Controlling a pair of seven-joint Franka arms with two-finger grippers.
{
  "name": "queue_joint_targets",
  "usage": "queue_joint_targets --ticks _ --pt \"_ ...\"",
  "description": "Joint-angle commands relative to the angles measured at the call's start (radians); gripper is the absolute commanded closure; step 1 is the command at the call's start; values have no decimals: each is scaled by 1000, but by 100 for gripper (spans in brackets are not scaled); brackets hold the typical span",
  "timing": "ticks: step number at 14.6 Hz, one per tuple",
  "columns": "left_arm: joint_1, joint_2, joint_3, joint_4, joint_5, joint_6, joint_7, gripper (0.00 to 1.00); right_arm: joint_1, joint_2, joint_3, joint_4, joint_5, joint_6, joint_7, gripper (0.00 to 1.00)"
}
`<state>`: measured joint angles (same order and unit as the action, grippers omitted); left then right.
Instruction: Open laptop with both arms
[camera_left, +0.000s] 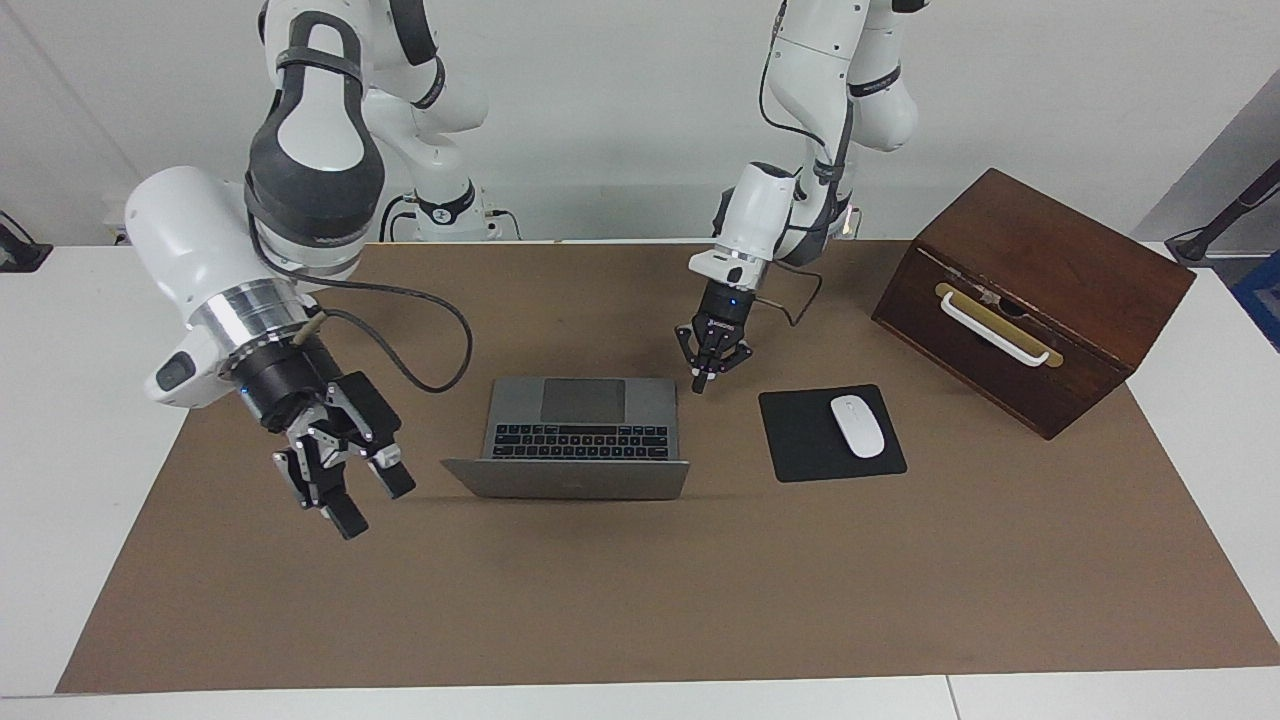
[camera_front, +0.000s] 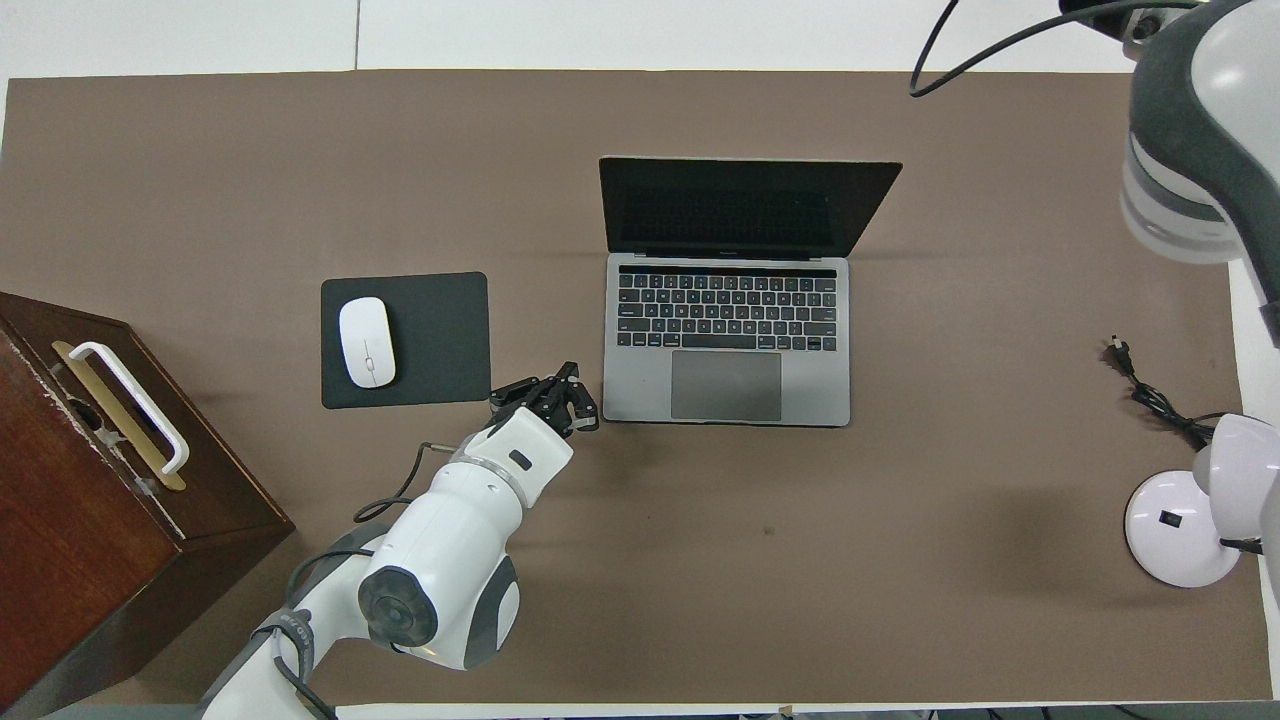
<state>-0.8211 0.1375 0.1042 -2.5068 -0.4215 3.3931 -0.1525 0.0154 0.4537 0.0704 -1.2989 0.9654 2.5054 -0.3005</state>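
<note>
The white desk (camera_left: 60, 450) shows as a bare strip at the right arm's end, outside the edge of the brown mat (camera_left: 640, 600) that covers most of its top. A white lamp (camera_front: 1180, 530) stands on that edge, with its black cable (camera_front: 1150, 395) lying on the mat just beside it.

The right hand (camera_left: 368, 500) hangs in the air over the mat, its two fingers spread wide and holding nothing. It is clear of the laptop (camera_left: 583, 420), with a gap of bare mat between its fingers and the lid's side edge.

The laptop sits near the middle of the mat and is open. Its base lies flat with the trackpad toward the robots, and its lid stands up along the edge farther from them, leaning slightly back. A broad stretch of open mat lies farther from the robots than the lid.

The left hand (camera_left: 700, 382) points down just beside the base's corner that is nearest the robots, at the left arm's end. Its fingertips are pressed together on nothing, and a thin gap separates them from the laptop's edge.

Next comes a black mouse pad (camera_left: 800, 440) carrying a white mouse (camera_left: 858, 426), apart from the laptop. A dark wooden box (camera_left: 1040, 290) with a white handle sits at the left arm's end, overlapping the mat's edge.
</note>
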Motion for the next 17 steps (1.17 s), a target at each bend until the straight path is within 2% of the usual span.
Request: queue_joint_targets --ticks 1,4,5,7,9,11,14,15,17 --pt "32 -78 -4 -18 -17 -93 16 100 -75 7 6 88 -214 -205 4 0" --pt "75 -122 -3 -1 -17 -191 37 100 -138 -59 6 142 -532 -541 4 0" --pt "97 -134 -4 12 -17 -230 57 100 -138 -105 5 142 -600 -627 29 0" --pt "131 -157 -3 29 -17 -297 83 100 -131 -177 -12 141 -692 -841 230 0" --pt "178 -186 -4 51 -16 -381 126 100 -121 -258 -9 103 -769 -977 343 0" --pt "229 -214 -3 98 -14 -516 165 100 -120 -370 -1 -26 -838 -1024 347 0" --pt "341 -269 -3 181 -2 -757 247 100 -127 -544 -1 -270 -853 -1016 348 0" --pt "380 -288 -3 216 0 -847 270 100 -129 -581 -1 -327 -855 -1007 347 0" --pt "462 -328 -3 275 41 -1004 313 100 -132 -592 -3 -349 -878 -988 336 0"
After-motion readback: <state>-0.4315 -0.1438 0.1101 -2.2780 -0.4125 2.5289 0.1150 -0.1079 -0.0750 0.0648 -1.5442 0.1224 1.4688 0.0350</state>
